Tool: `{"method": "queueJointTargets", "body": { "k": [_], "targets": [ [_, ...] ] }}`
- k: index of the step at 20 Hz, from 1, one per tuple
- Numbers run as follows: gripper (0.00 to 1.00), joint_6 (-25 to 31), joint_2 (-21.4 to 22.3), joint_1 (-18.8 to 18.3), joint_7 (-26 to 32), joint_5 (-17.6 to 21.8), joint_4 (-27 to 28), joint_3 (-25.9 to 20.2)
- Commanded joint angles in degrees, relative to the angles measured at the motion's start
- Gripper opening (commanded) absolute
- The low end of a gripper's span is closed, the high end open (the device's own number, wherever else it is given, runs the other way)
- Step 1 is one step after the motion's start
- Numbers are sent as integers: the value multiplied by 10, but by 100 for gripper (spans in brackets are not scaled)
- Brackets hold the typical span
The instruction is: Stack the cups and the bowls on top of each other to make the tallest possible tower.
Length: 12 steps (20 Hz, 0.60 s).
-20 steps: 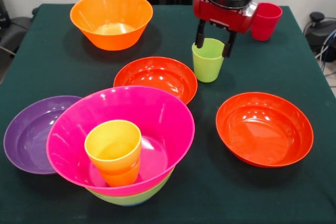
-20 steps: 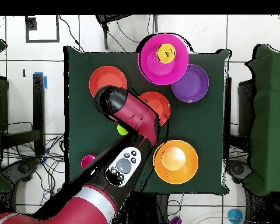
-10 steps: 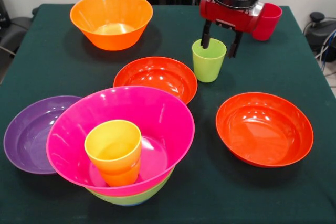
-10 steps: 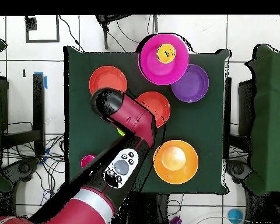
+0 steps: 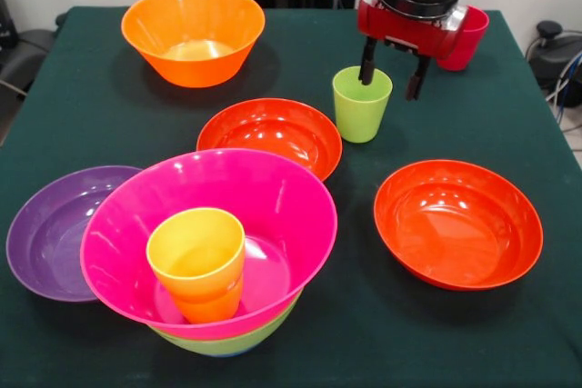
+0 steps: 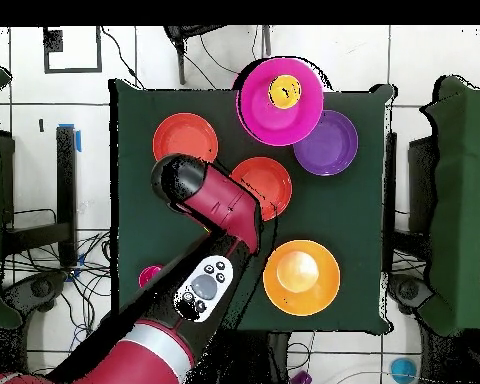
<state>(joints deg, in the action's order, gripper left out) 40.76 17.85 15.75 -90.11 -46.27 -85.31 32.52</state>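
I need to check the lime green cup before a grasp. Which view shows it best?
The front view. There the lime green cup stands upright and whole on the table, with the open gripper just above its rim, one finger over the cup's mouth. In the overhead view the arm covers it entirely.

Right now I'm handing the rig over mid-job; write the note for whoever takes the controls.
Gripper: open, empty, jaws straddling the right rim of the green cup, which stands upright on the table.
Tower: yellow cup inside the magenta bowl, nested in a green bowl.
Loose: orange bowl, two red bowls, purple bowl, red cup behind the gripper.
Left: everything loose still needs stacking; the green cup is closest.
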Motion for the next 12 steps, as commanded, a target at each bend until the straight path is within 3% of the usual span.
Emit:
{"method": "queueJointTargets", "body": {
  "k": [1, 12],
  "targets": [
    [100, -47, -13, 10, -104, 26, -37, -94],
    [100, -68, -12, 13, -105, 29, -52, -102]
  ]
}}
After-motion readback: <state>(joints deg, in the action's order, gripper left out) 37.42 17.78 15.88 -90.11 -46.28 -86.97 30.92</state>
